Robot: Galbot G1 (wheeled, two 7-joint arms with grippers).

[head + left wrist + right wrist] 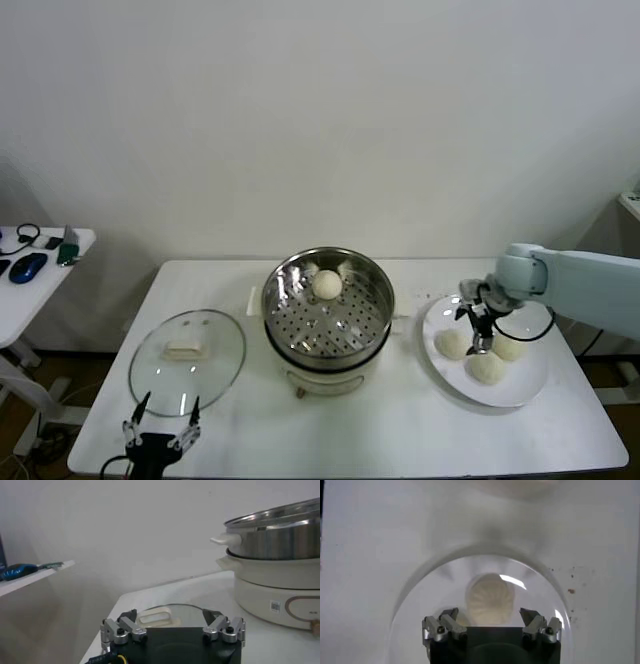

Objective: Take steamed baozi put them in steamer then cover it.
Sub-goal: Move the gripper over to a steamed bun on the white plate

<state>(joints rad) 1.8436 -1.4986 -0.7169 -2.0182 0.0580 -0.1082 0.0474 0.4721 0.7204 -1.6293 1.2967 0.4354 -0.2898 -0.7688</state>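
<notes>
One steamed baozi (327, 284) sits inside your steamer (328, 312) at table centre; three more baozi (483, 356) rest on the white plate (528, 383) to its right. Your right gripper (481, 328) hovers over them, jaws spread, holding nothing. The cover (187, 361) lies left of the steamer. Your left gripper (160, 431) waits near it, jaws spread.

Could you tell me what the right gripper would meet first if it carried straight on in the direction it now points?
Most likely a steamed baozi on the white plate: the open right gripper points down with that bun between its fingers, though the remaining gap is unclear.
</notes>
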